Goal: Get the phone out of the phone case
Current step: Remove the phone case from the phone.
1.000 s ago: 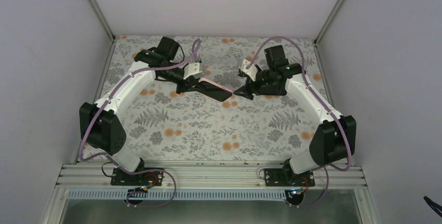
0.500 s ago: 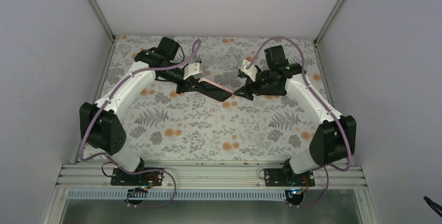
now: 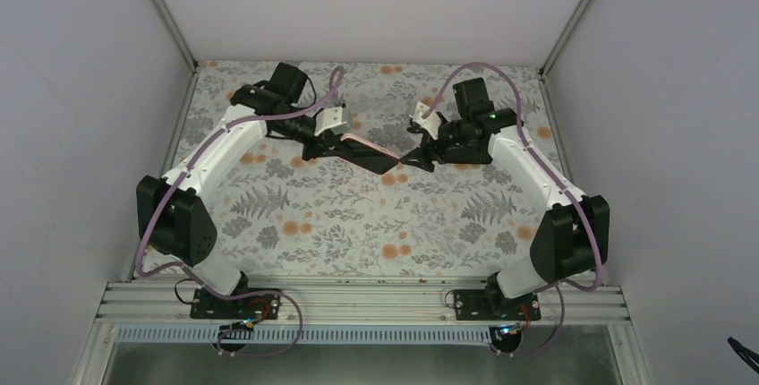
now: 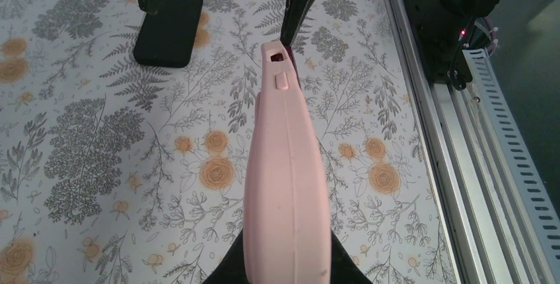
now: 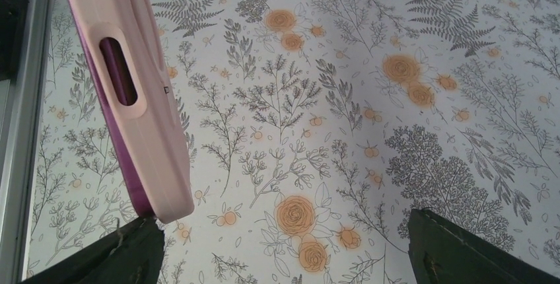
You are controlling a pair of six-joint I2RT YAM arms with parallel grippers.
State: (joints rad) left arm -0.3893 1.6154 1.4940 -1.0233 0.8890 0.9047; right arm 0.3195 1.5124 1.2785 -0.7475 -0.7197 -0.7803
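Observation:
The pale pink phone case (image 3: 362,144) is held off the table, slanting down to the right, with the phone's dark face (image 3: 374,161) showing. My left gripper (image 3: 336,145) is shut on the case's left end. In the left wrist view the case (image 4: 285,165) runs edge-on away from the left gripper (image 4: 287,272). My right gripper (image 3: 413,156) is open at the case's right end. In the right wrist view the case (image 5: 135,109) fills the upper left and the phone's purple edge (image 5: 125,172) shows in it. The case's corner sits just above the left fingertip (image 5: 129,252) of the right gripper (image 5: 284,251).
The floral tablecloth (image 3: 358,224) covers the table. Grey walls close the left, right and back. An aluminium rail (image 3: 358,300) runs along the near edge and shows in the left wrist view (image 4: 455,132). The right gripper's two black fingers (image 4: 165,13) show there beyond the case.
The right arm has shifted very slightly to the left. The left gripper and the case have stayed where they were.

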